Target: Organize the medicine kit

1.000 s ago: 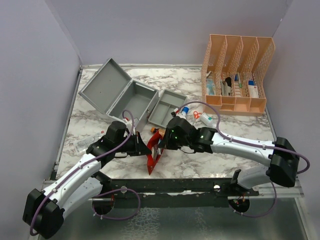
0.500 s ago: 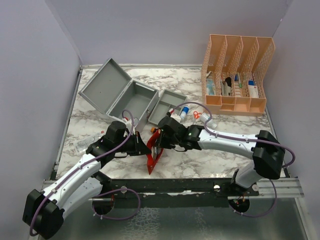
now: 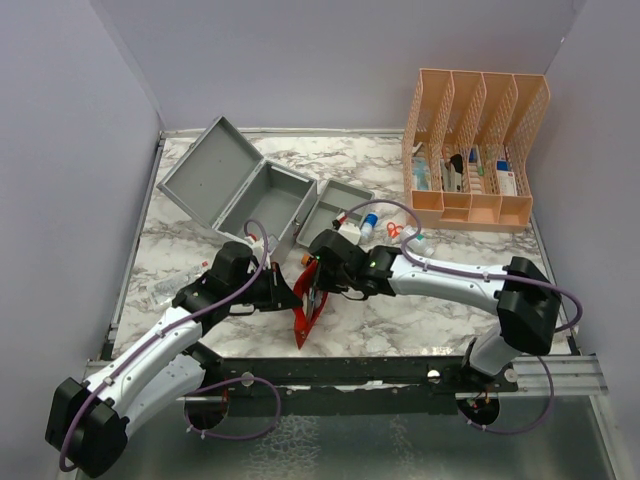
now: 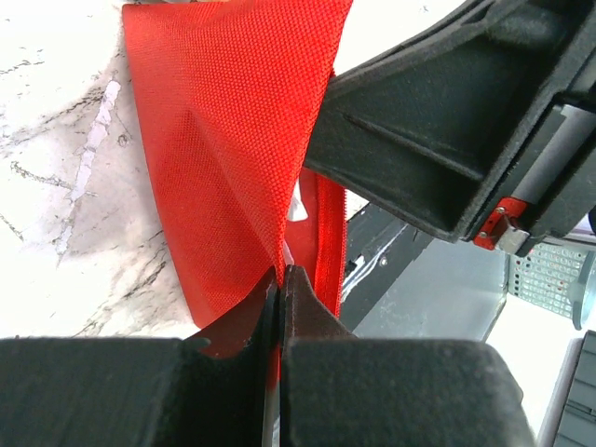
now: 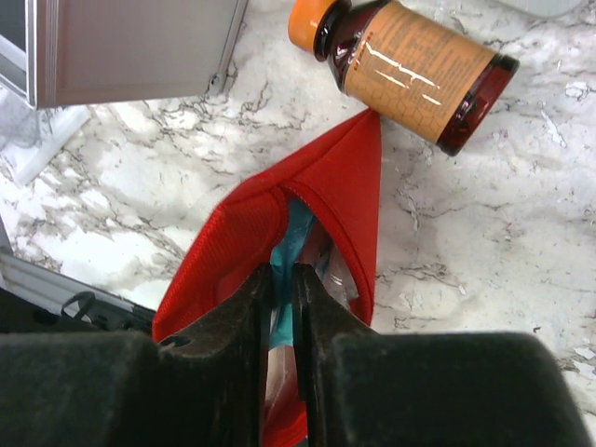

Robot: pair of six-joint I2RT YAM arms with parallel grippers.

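Observation:
The medicine kit [image 3: 262, 200] stands open at the back left, its lid [image 3: 205, 172] tilted back and its grey inner tray [image 3: 335, 213] lying beside it. The flat red pouch [image 3: 307, 308] stands on edge between the two grippers. My left gripper [image 4: 279, 276] is shut on the pouch's red fabric [image 4: 233, 149] and holds one side of it. My right gripper [image 5: 282, 272] reaches into the pouch's open mouth [image 5: 321, 200] and is opening beside a teal and clear packet [image 5: 291, 240] inside it. In the top view both grippers meet at the pouch: the left [image 3: 290, 296], the right [image 3: 316, 288].
An amber bottle with an orange cap [image 5: 410, 67] lies just beyond the pouch. A corner of the grey case [image 5: 130, 47] is close at the left. Small bottles [image 3: 370, 220] and red scissors [image 3: 393, 229] lie by the tray. A peach organizer [image 3: 475, 150] stands at the back right.
My right arm has shifted a little, keeping its gripper at the pouch's open mouth. The left gripper and the pouch have stayed in place.

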